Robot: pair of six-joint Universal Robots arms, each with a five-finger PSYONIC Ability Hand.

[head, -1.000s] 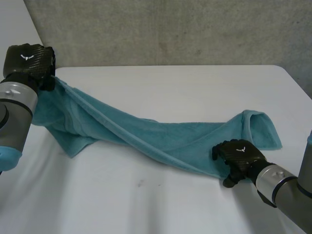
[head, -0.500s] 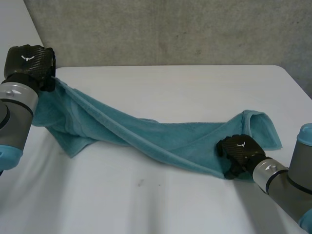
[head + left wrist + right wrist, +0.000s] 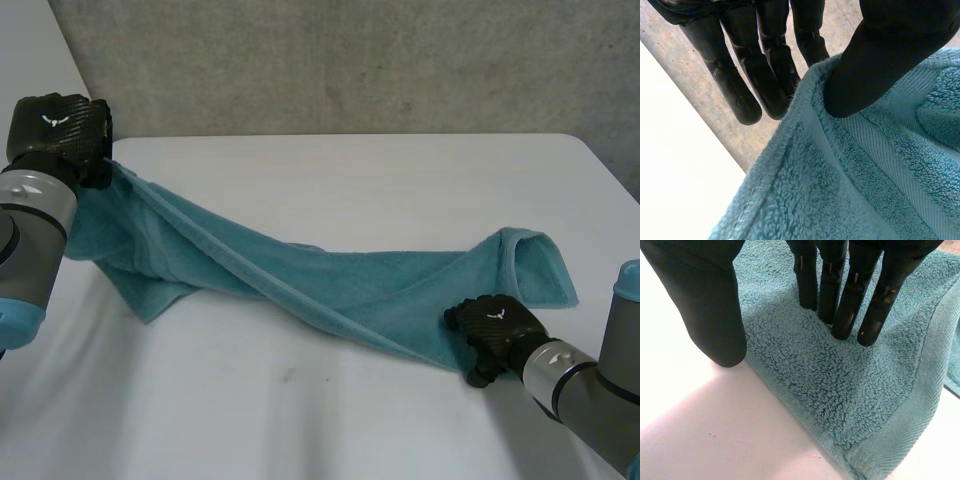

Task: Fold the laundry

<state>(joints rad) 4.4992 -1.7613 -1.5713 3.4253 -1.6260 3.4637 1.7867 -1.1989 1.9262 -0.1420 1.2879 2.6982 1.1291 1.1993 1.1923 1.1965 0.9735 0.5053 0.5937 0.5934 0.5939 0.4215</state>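
Right hand [image 3: 495, 328] has slid a little toward the front edge of the surface [image 3: 300, 420] since half a second ago. It is still on the near right corner of the teal towel [image 3: 330, 285], and the left hand [image 3: 60, 125] has not shifted.

The towel stretches from the raised left hand at the far left corner down across the surface, with its right end folded over on itself. In the head view the right hand hides the corner beneath it. The right wrist view shows straight fingers [image 3: 850, 300] pressing on the pile, the thumb [image 3: 705, 305] apart on bare surface beside the edge, so nothing is grasped. The left thumb [image 3: 875, 65] pinches the towel's hem against fingers [image 3: 765, 75] partly hidden behind the cloth.
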